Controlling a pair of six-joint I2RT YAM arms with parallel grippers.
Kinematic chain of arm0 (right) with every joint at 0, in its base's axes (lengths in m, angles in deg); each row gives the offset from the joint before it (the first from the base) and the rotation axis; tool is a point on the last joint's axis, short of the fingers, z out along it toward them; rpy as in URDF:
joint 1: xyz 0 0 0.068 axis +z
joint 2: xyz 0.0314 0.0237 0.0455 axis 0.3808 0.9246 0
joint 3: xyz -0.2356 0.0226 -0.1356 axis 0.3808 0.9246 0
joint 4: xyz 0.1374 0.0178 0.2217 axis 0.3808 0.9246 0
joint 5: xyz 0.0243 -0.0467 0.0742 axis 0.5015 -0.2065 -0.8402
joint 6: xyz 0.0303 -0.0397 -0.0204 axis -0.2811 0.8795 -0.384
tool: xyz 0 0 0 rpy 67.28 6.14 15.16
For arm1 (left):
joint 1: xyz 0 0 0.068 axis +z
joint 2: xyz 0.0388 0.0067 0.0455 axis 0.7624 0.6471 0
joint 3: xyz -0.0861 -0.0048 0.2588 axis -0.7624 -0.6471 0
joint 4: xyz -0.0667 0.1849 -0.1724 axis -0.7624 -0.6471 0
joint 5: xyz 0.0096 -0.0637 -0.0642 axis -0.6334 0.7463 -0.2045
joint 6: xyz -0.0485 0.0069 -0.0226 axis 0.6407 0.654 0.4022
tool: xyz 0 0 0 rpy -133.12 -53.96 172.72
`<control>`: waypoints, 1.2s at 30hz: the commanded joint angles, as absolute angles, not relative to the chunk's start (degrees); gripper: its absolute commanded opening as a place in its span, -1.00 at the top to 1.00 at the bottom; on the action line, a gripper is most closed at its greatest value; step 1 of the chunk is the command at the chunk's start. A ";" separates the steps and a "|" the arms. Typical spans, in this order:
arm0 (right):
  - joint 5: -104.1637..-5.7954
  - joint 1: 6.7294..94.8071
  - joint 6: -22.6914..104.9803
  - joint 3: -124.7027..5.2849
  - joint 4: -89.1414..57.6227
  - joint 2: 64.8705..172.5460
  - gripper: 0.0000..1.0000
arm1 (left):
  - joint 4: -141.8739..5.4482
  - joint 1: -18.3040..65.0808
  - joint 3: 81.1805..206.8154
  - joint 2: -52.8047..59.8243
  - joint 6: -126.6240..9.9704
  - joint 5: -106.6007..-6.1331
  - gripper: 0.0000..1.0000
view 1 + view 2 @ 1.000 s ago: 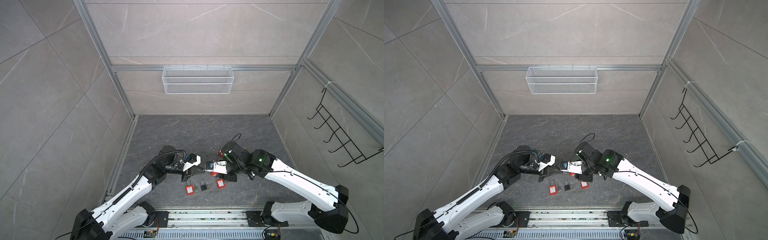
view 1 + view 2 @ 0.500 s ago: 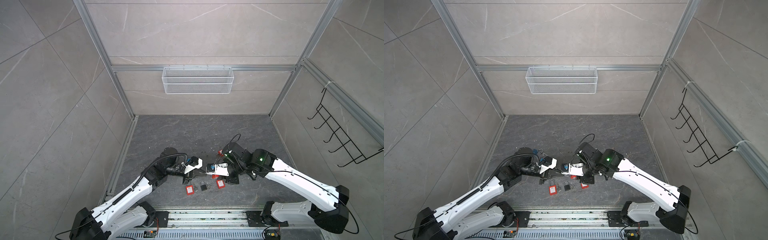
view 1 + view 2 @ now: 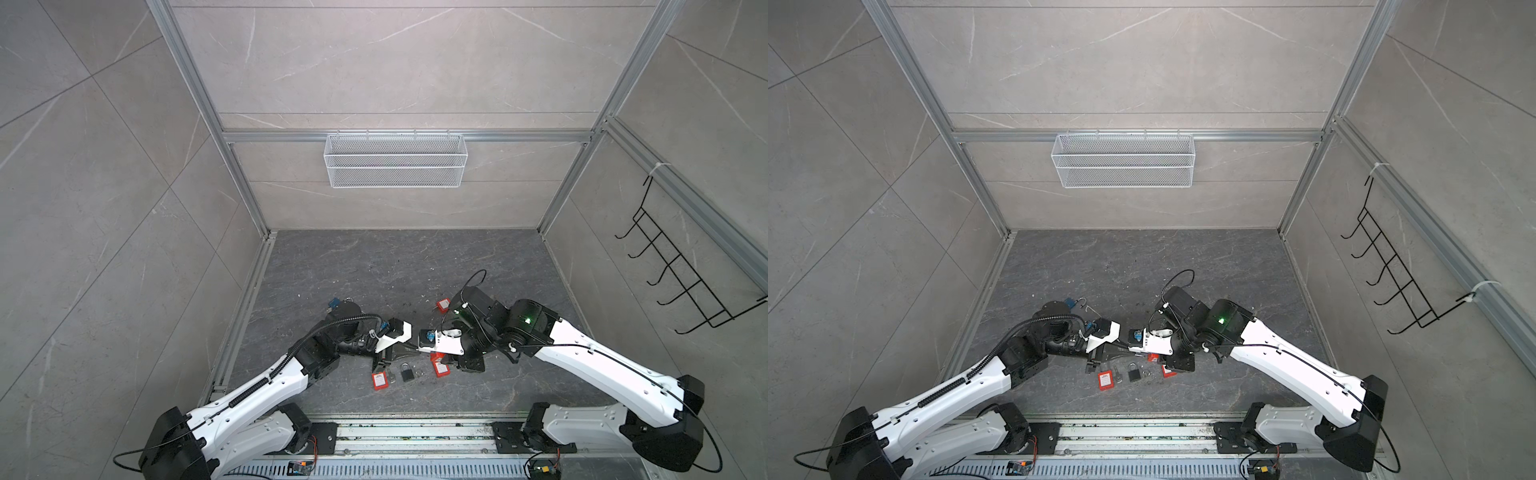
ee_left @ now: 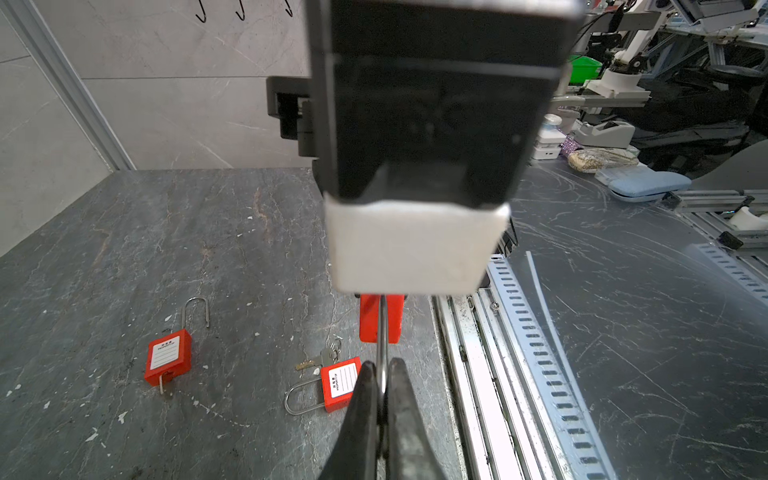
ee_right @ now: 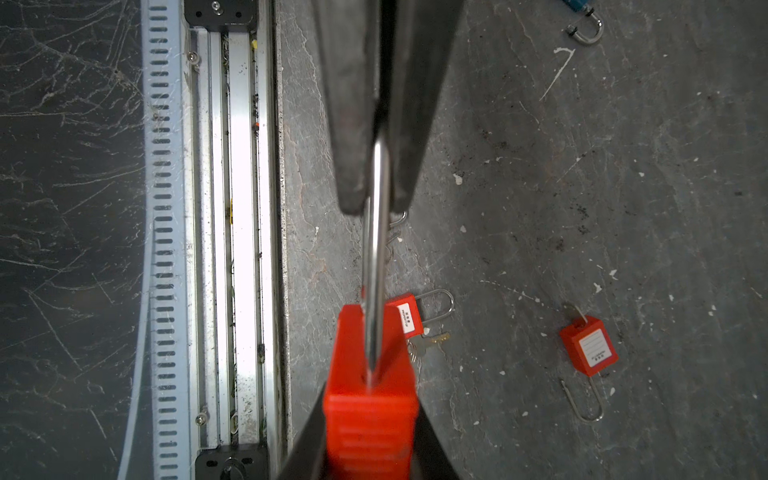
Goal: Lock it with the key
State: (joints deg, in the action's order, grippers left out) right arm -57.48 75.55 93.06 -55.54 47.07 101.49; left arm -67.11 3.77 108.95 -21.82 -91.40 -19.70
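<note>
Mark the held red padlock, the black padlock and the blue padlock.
held red padlock [image 5: 370, 415]: right wrist view, on its red body.
black padlock [image 3: 406, 375]: in a top view, on its body.
blue padlock [image 3: 333, 303]: in a top view, on its body.

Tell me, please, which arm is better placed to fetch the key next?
Probably left: the left gripper pinches only the shackle, the right gripper clamps the red lock body steady, and a key lies close by.
</note>
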 commanded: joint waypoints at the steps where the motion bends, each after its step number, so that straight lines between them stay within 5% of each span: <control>1: -67.45 76.57 92.35 -56.50 33.16 100.53 0.69 | -63.54 1.95 109.18 -21.33 -91.50 -20.70 1.00; 9: -69.26 76.35 92.48 -58.11 38.90 102.01 0.69 | -66.70 0.60 109.61 -23.66 -95.57 -23.26 1.00; 18: -63.36 76.35 90.87 -55.43 26.04 101.20 0.65 | -64.63 0.46 109.29 -20.52 -90.49 -21.10 1.00; 22: -62.76 76.35 90.17 -54.66 25.33 101.10 0.50 | -64.82 0.76 109.79 -20.15 -90.61 -21.26 1.00; 28: -57.61 76.35 88.57 -49.39 30.26 95.10 -0.06 | -75.45 5.56 114.92 -20.82 -94.50 -17.44 1.00; 36: -55.61 76.26 85.83 -48.94 42.92 87.43 -0.14 | -84.01 7.73 119.14 -20.98 -99.52 -14.48 1.00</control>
